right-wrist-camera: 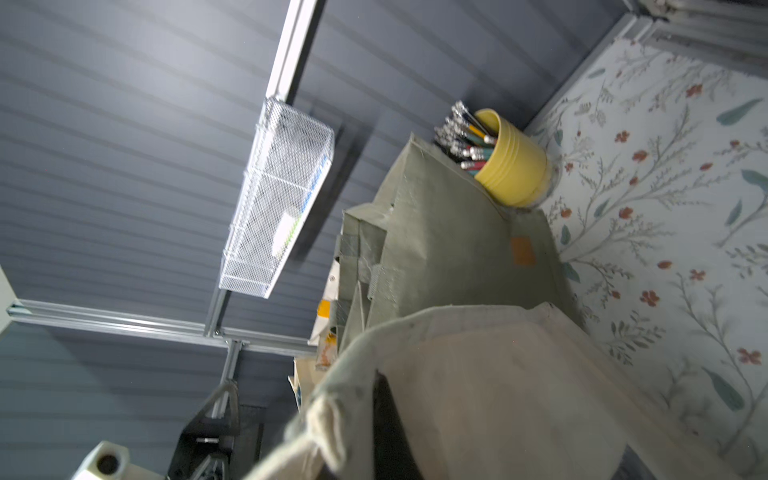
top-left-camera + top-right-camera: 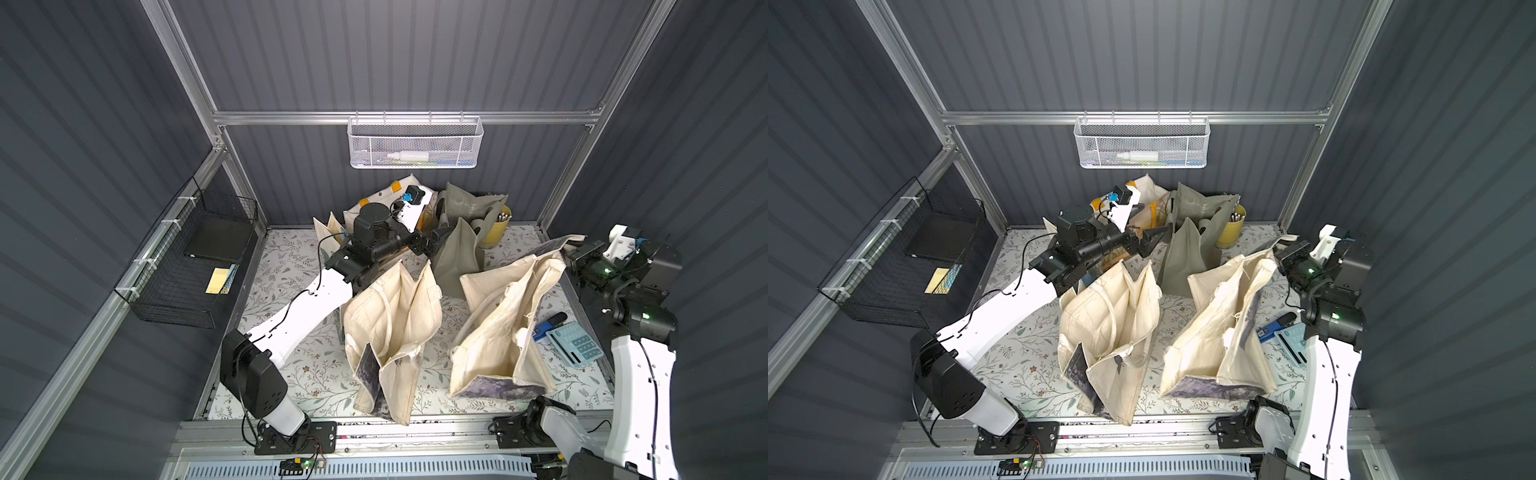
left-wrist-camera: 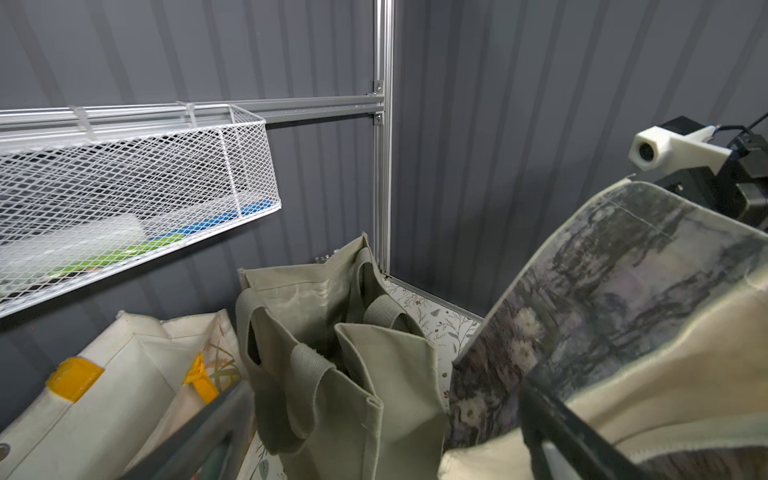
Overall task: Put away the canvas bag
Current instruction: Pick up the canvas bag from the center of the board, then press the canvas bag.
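The right wrist view is the only one that properly shows the yellow cup (image 1: pixel 511 166) stuffed with coloured pencils. In both top views it's half hidden behind the olive tote (image 2: pixel 457 257). The left wrist view shows the greyish painted print on the canvas bag (image 3: pixel 602 291), which looks mostly plain cream from above.

That bag sits open on the floral mat (image 2: pixel 291 266), on the right arm's side. Its top rim is pinched in the closed right gripper (image 2: pixel 575 249). The left gripper (image 2: pixel 434 243) hangs wide open with nothing in it, right next to the olive tote.

A second cream tote (image 2: pixel 390 328) stands on the left arm's side, and a teal calculator (image 2: pixel 575 343) lies by the right arm. The orange tag (image 1: pixel 523 251) on the olive tote is too blurry to read.
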Robot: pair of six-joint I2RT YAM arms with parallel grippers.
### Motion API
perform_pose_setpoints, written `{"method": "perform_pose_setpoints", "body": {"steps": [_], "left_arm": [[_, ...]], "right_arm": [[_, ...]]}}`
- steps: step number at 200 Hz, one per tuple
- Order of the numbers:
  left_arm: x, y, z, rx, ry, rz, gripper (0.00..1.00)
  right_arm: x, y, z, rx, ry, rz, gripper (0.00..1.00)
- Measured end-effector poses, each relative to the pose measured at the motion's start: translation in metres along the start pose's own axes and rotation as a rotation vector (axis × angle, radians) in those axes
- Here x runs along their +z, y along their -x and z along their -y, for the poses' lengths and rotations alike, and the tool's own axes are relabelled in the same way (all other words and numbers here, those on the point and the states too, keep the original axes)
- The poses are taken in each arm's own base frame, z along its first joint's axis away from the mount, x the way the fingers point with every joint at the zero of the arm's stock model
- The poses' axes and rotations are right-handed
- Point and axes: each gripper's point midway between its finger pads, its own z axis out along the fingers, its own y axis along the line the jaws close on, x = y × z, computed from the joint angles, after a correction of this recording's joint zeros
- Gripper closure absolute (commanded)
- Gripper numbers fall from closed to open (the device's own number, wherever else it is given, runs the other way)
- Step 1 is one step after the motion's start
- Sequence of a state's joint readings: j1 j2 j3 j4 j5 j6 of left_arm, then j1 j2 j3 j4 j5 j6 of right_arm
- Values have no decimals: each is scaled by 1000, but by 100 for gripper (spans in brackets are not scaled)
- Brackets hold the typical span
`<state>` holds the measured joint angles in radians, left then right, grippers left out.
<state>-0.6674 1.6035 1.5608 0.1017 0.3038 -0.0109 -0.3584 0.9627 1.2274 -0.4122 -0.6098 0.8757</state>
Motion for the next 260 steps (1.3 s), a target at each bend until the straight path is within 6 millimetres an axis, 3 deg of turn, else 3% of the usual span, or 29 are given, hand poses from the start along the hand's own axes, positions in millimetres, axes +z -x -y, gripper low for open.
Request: {"method": "perform_pose_setpoints", "body": {"steps": [33,60,101,165,190,260], "left_arm": [[0,0,6,-6,-25,0,1],[0,-1,16,-22,-79,-5,1],[1,-4,38,-31,-159,-19,1],[3,-10,64,-37,-248,-39,1],[10,-23,79,-46,-288,-67,0],[26,-75,146,-44,-471,-210,1]], "right_arm": [[-6,30,-28,-22,53,86,100],[-6,44,-34,1,86,131,100],[1,44,-30,53,105,114,100],[4,34,-39,91,190,55,100],[2,36,-51,87,221,50,100],[5,46,-98,36,309,61,100]]}}
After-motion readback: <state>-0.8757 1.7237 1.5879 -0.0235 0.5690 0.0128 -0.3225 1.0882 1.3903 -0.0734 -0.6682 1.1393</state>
